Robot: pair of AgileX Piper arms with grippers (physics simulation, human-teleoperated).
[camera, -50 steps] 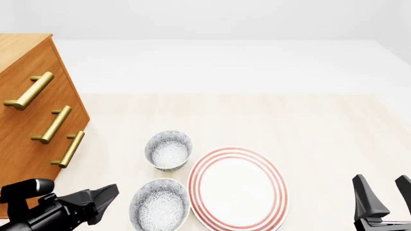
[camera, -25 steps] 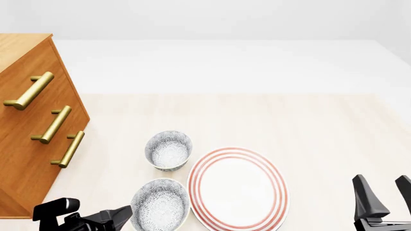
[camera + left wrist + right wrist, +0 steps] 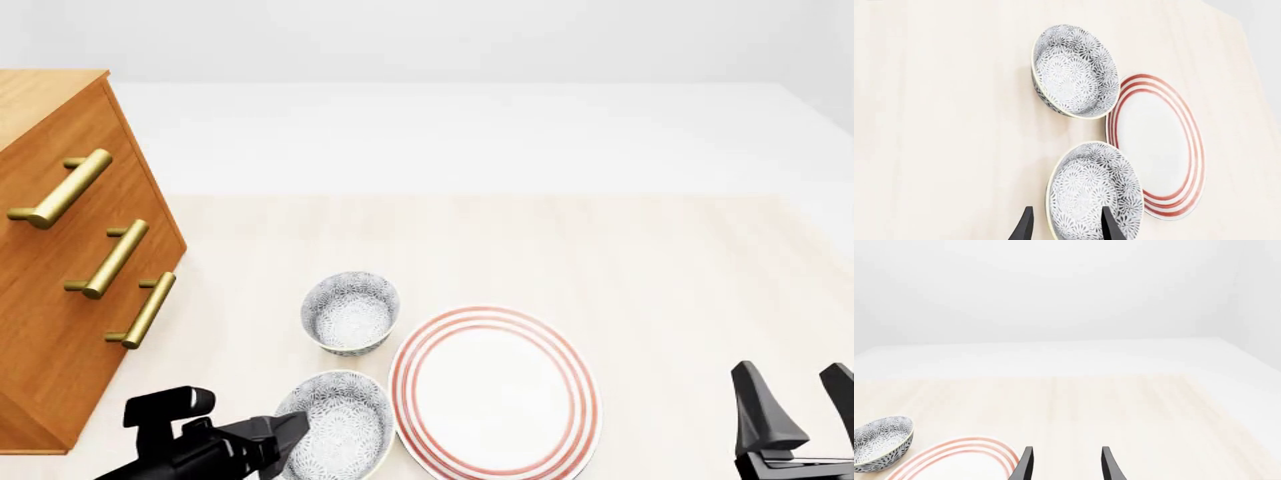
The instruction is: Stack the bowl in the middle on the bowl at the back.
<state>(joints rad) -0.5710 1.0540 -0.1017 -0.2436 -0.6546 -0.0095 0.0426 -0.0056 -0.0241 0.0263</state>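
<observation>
- the left claw [image 3: 287, 430] sits at the near edge of the bench [image 3: 667, 260], its fingers parted to a middling gap with nothing clamped; in the left wrist view the two dark fingertips [image 3: 1026, 225] straddle the near left rim of the bowl in the middle [image 3: 1095, 192], one tip outside the wall and one over the inside.
- the right claw [image 3: 798, 405] hangs at the near right corner, fingers apart and holding nothing, well apart from both bowls.
- the bowl in the middle [image 3: 334, 425] stands upright close to the near edge, just beside the left rim of the red-ringed plate [image 3: 494, 392]; whether they touch cannot be told.
- the bowl at the back [image 3: 351, 312] stands upright just beyond it, a narrow strip of bare bench between the two, and close to the plate's far left rim.
- the wooden drawer unit [image 3: 67, 250] with brass handles closes off the left side, leaving a lane of bare bench between it and the bowls.
- beyond the bowls and to the right of the plate the bench lies open to its far edge.
</observation>
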